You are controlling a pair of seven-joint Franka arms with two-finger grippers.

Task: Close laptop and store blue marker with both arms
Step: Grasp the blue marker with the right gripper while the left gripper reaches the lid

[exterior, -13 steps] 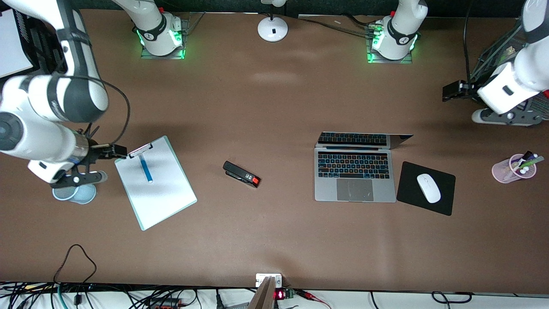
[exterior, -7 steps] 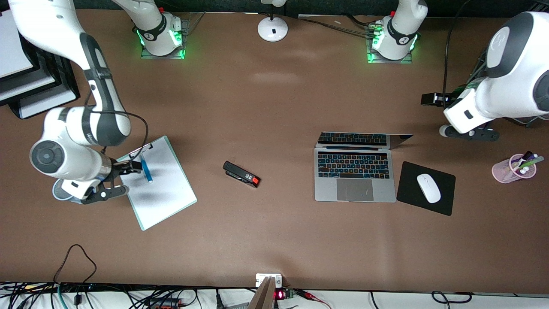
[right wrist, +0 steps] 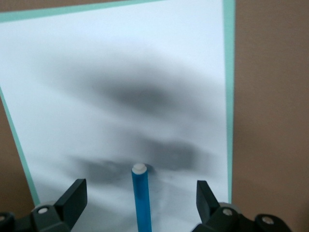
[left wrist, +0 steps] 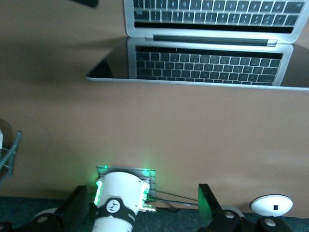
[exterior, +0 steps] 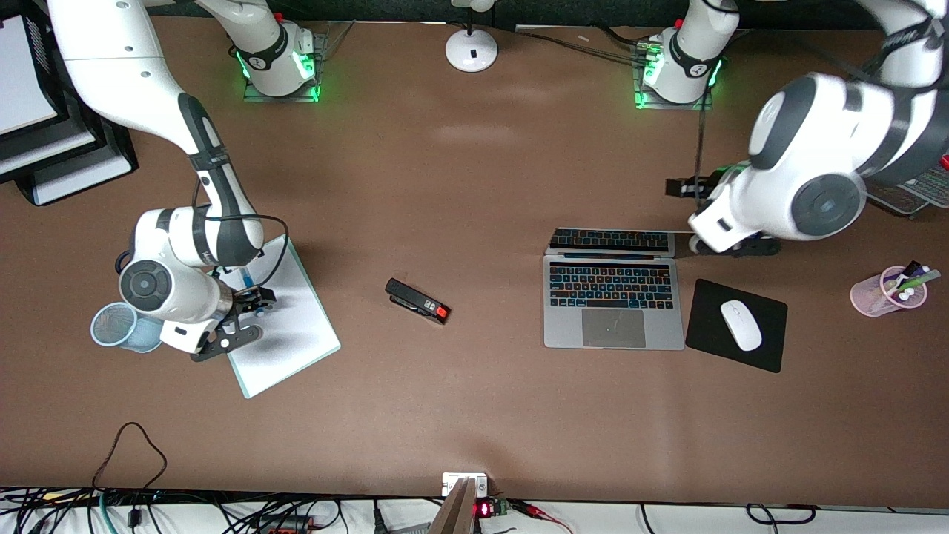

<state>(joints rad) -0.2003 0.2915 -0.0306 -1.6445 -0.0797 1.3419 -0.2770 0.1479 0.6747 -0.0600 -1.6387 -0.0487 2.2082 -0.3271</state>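
Observation:
The laptop [exterior: 614, 304] stands open, its lid [exterior: 612, 241] up; the left wrist view shows the lid [left wrist: 203, 63] mirroring the keys. My left gripper [exterior: 686, 188] is open and empty, over the table by the lid's corner at the left arm's end; in its wrist view [left wrist: 144, 208] it holds nothing. The blue marker [right wrist: 141, 200] lies on the white clipboard [exterior: 293, 334], mostly hidden under my right arm in the front view. My right gripper [exterior: 254, 298] is open, its fingers either side of the marker [right wrist: 141, 199] without touching it.
A black stapler [exterior: 417, 301] lies mid-table. A white mouse [exterior: 741, 325] sits on a black mouse pad [exterior: 704, 311] beside the laptop. A pink pen cup [exterior: 886, 291] stands at the left arm's end, a blue mesh cup [exterior: 118, 326] beside the clipboard. Lamp base [exterior: 471, 50].
My right gripper has come down toward the marker. My left arm has moved from the table's end toward the laptop lid. Laptop and marker have not moved.

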